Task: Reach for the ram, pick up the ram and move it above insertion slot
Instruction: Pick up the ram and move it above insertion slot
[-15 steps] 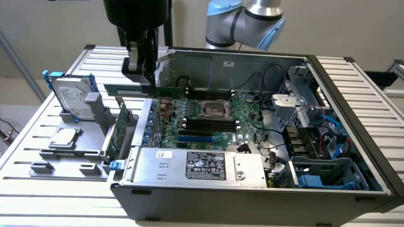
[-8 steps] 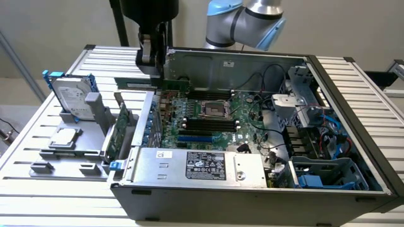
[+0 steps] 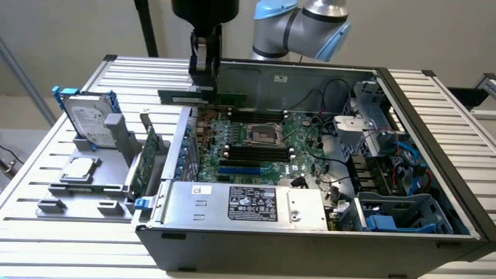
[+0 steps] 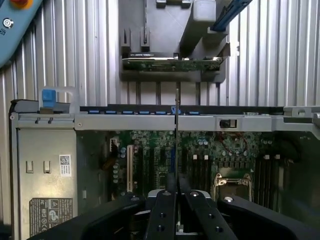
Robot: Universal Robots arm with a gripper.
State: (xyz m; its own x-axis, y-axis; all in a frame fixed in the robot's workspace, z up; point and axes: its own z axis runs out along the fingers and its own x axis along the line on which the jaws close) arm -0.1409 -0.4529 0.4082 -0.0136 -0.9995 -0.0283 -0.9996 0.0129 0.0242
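Note:
The ram (image 3: 231, 97) is a long thin green stick held level above the open computer case, over the back of the motherboard (image 3: 256, 139) toward the exterior view's left. My black gripper (image 3: 205, 87) comes down from above and is shut on the ram near its middle. In the wrist view the ram (image 4: 176, 130) shows edge-on as a thin line running out from between the two fingers (image 4: 165, 212) of my gripper (image 4: 176, 200). Black memory slots (image 3: 256, 154) lie beside the processor socket (image 3: 259, 135), lower than the ram and nearer the camera.
A grey fixture on the slatted table holds a hard drive in a blue caddy (image 3: 89, 119), a broad green expansion card (image 3: 143, 160) and a chip (image 3: 78, 168). The power supply (image 3: 248, 203), cables and drive cage (image 3: 403, 212) fill the case's front and right.

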